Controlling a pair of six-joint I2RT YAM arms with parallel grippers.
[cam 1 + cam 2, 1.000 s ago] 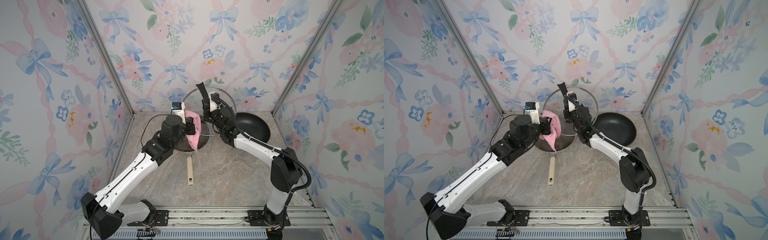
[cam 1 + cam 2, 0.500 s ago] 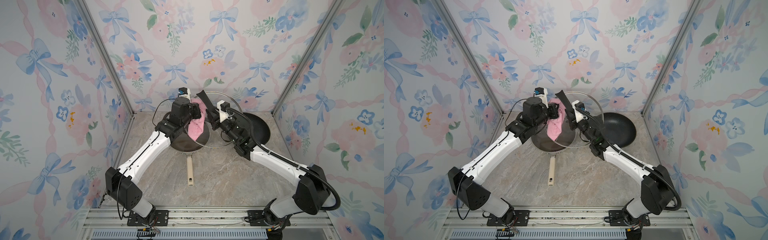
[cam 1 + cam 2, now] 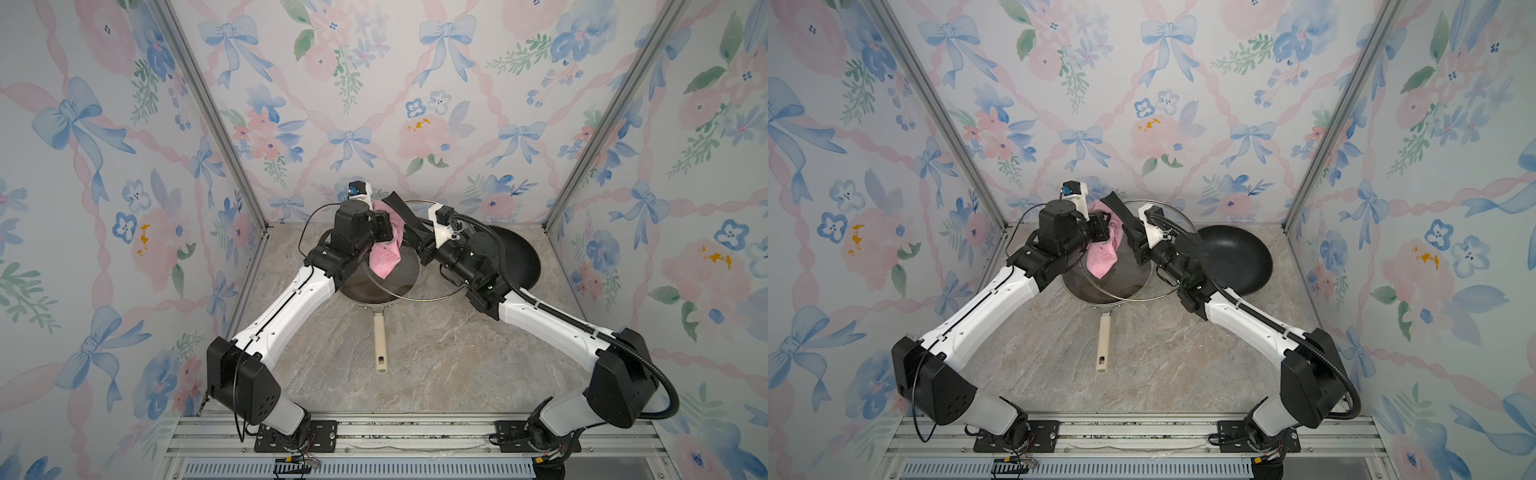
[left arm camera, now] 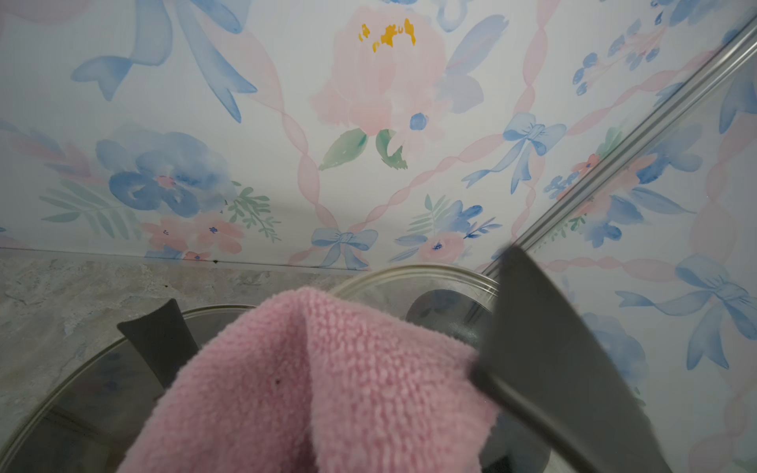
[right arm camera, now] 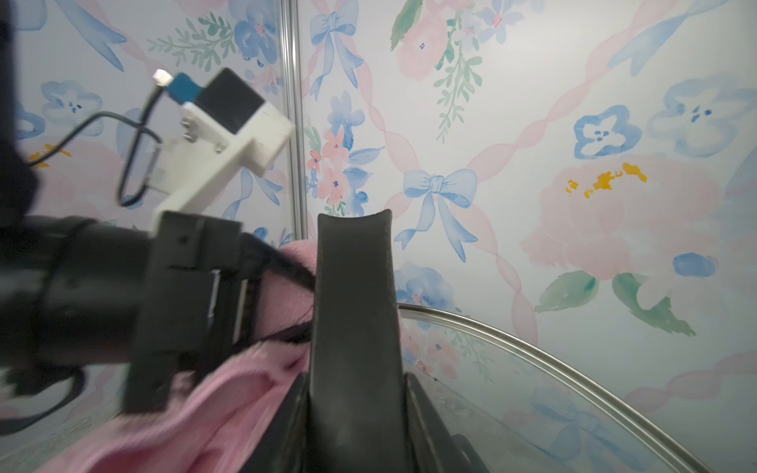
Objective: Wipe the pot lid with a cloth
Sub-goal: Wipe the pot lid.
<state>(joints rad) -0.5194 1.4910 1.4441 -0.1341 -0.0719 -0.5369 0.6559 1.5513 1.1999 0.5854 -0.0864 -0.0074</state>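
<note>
Nearest me lies the steel pan with the cream handle (image 3: 380,338). Tilted above it is the round glass pot lid with a metal rim (image 3: 409,280), my right gripper (image 3: 419,237) clamped on its black handle (image 3: 399,208). The fuzzy pink cloth (image 3: 385,257) hangs over the pan's far side against the lid, pinched in my left gripper (image 3: 387,228). The left wrist view shows its looped pile and a dark speck.

The left arm (image 3: 291,305) is reaching toward one o'clock, its left gripper (image 3: 384,227) clamping tight; the right arm (image 3: 552,322) is stretching toward ten o'clock, its right gripper (image 3: 420,243) pinching closed.
</note>
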